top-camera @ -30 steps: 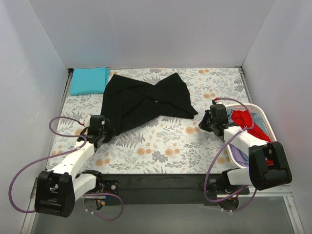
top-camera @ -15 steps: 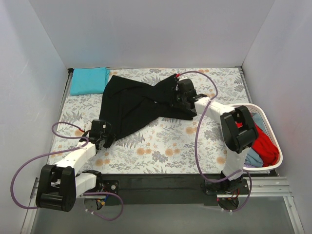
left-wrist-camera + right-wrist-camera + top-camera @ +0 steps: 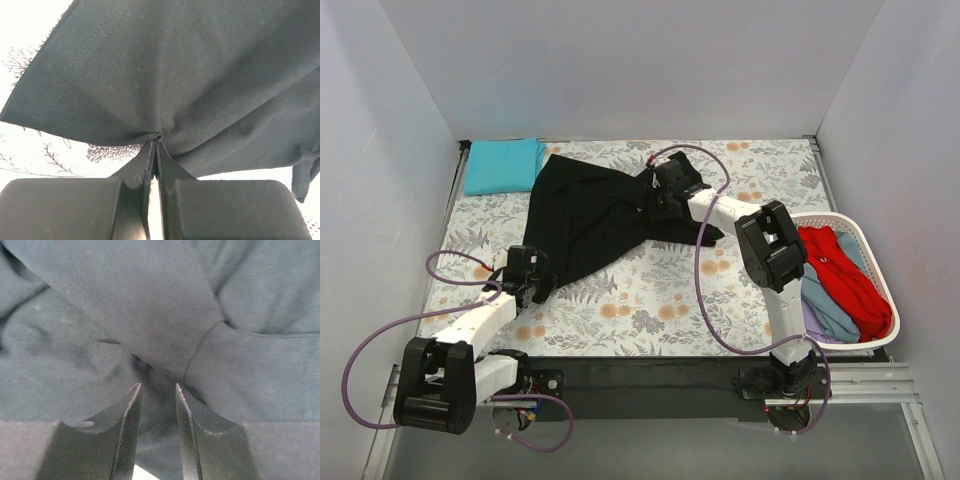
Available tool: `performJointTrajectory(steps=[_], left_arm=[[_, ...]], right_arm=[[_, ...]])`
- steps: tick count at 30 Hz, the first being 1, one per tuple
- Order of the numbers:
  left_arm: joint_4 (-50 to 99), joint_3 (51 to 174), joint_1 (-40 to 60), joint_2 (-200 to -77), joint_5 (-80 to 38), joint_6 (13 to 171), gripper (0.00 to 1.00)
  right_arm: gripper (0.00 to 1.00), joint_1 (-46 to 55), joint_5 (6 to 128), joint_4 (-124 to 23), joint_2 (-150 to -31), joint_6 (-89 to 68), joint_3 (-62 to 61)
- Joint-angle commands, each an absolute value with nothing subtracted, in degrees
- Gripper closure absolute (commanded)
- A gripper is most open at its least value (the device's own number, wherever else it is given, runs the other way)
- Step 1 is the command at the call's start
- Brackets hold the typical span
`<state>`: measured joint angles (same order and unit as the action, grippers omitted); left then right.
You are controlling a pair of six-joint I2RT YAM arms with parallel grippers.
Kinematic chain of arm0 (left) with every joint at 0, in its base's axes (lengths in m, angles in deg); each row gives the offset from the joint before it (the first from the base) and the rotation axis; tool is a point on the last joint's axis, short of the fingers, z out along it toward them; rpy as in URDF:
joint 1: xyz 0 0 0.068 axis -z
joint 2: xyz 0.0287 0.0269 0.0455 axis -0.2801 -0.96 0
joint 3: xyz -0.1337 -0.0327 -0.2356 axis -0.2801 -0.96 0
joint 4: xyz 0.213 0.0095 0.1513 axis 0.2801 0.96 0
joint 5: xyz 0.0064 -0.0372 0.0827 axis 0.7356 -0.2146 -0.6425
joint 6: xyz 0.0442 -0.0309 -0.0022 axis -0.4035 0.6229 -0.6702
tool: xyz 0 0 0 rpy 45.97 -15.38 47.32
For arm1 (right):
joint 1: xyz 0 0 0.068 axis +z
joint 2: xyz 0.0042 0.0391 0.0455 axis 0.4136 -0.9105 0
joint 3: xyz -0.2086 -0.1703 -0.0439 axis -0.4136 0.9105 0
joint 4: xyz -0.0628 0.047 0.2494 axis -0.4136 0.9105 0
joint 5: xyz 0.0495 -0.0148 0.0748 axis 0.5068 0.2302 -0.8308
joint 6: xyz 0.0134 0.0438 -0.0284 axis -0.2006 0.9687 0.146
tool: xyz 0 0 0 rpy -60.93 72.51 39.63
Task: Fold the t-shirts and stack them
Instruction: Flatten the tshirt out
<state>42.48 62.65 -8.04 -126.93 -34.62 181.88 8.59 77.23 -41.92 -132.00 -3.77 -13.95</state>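
Observation:
The large black t-shirt lies crumpled on the back left of the floral covering. My left gripper is shut on its near hem, and the left wrist view shows the cloth pinched at the fingertips of that gripper. My right gripper rests on the shirt's middle. In the right wrist view the gripper has its jaws narrowly apart with nothing held between them and the black cloth lying beneath. A folded teal t-shirt sits in the back left corner. Red and light-blue t-shirts lie in the basket.
The white laundry basket stands at the right edge beside the right arm's base. Grey walls close in the left, back and right sides. Purple cables loop off both arms. The floral covering shows bare between the black shirt and the near edge.
The right arm swung from beside the basket out over the table onto the black shirt, then shifted left; the shirt's right side has stayed about where it was. The left gripper stayed on the hem.

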Motion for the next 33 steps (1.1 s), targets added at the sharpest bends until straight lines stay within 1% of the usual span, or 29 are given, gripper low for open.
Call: performJointTrajectory(steps=[1, 3, 5, 8, 13, 17, 21, 24, 28, 30, 31, 33], left_arm=[[43.01, 61.51, -8.53, -126.62, -36.48, 181.43, 1.00], [42.93, 61.51, -8.53, -126.53, -36.31, 181.43, 1.00], [43.01, 61.60, -8.53, -126.35, -36.13, 181.17, 1.00], [43.01, 61.42, -8.53, -125.91, -36.04, 181.08, 1.00], [43.01, 61.77, -8.53, -126.00, -35.69, 181.00, 1.00], [42.75, 61.95, -8.53, -126.00, -35.69, 180.73, 1.00], [42.57, 62.30, -8.53, -126.53, -35.34, 180.56, 1.00], [41.96, 62.21, -8.53, -126.96, -34.99, 180.64, 1.00], [41.52, 62.30, -8.53, -127.84, -34.55, 180.47, 1.00], [41.52, 62.48, -8.53, -127.85, -34.55, 180.29, 1.00], [41.52, 62.56, -8.53, -127.85, -34.46, 180.29, 1.00], [41.69, 62.65, -8.53, -127.41, -34.29, 180.12, 1.00]], right_arm=[[0.59, 10.20, 80.67, -38.64, -133.67, -7.02, -16.83], [0.59, 10.46, 81.47, -37.06, -133.94, -7.46, -16.66], [0.63, 10.46, 82.35, -36.17, -132.44, -8.43, -14.63], [0.65, 10.64, 82.61, -36.09, -127.71, -8.44, -9.02], [0.68, 11.17, 78.67, -36.78, -117.71, -5.11, 3.09], [0.68, 12.92, 75.23, -40.04, -110.31, -1.51, 11.71], [0.68, 13.89, 71.20, -42.05, -104.41, 2.01, 18.13], [0.68, 14.85, 69.70, -43.02, -101.16, 2.82, 21.22], [0.68, 15.30, 66.79, -42.94, -99.05, 2.82, 22.02], [0.67, 15.30, 68.19, -42.94, -98.26, 2.64, 21.93], [0.66, 15.38, 70.81, -42.16, -97.47, 2.73, 21.41], [0.62, 14.95, 74.51, -40.84, -96.50, 3.08, 20.79]])
